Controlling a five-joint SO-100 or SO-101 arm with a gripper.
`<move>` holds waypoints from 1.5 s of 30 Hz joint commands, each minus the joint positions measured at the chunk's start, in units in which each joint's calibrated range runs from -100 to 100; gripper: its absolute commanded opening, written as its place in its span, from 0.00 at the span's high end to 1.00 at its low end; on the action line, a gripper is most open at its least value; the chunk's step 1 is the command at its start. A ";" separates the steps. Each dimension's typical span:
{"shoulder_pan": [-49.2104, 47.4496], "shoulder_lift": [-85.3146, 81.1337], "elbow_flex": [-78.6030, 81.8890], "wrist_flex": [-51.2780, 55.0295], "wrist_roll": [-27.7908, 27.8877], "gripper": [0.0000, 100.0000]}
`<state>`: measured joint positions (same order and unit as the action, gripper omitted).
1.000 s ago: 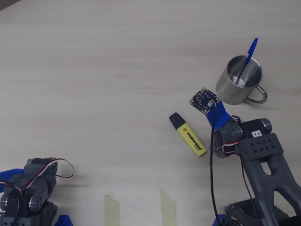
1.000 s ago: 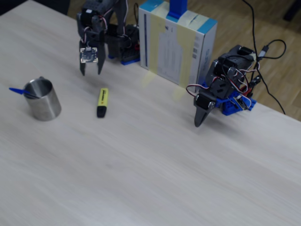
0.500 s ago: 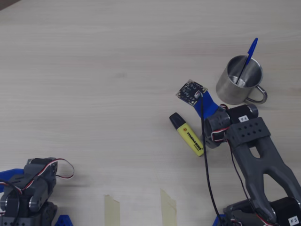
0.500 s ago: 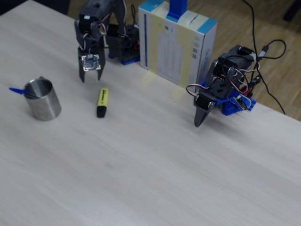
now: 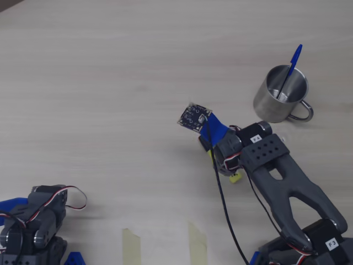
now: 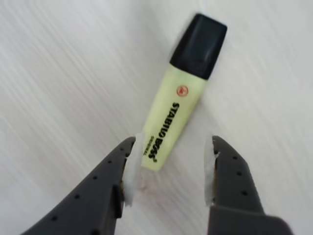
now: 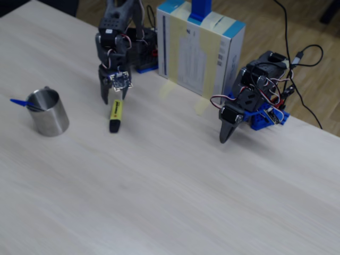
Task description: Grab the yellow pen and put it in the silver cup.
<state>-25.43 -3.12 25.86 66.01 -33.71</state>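
Observation:
The yellow pen lies flat on the table, black cap pointing away from the wrist camera. My gripper is open, and its two fingers straddle the pen's capless end without touching it. The fixed view shows the gripper pointing down just above the rear end of the pen. From overhead my arm covers most of the pen; only part of the black cap and bits of yellow show. The silver cup stands upright to the right there, and left of the pen in the fixed view.
A thin blue pen leans inside the cup. A second arm rests folded at the table's edge. A white and blue box stands between the two arms. Two tape strips lie near the front edge.
My arm has swung away from the cup, leftward in the overhead view, and come over the yellow pen. The open gripper now sits above its rear end. Pen and cup have not moved.

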 commanded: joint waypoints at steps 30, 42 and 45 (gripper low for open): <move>1.08 11.30 1.30 -10.88 -0.23 0.79; 2.70 11.88 1.57 -10.79 -0.23 0.79; 2.79 11.88 1.57 -10.79 -0.23 0.79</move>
<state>-23.43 8.95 27.65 55.46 -33.71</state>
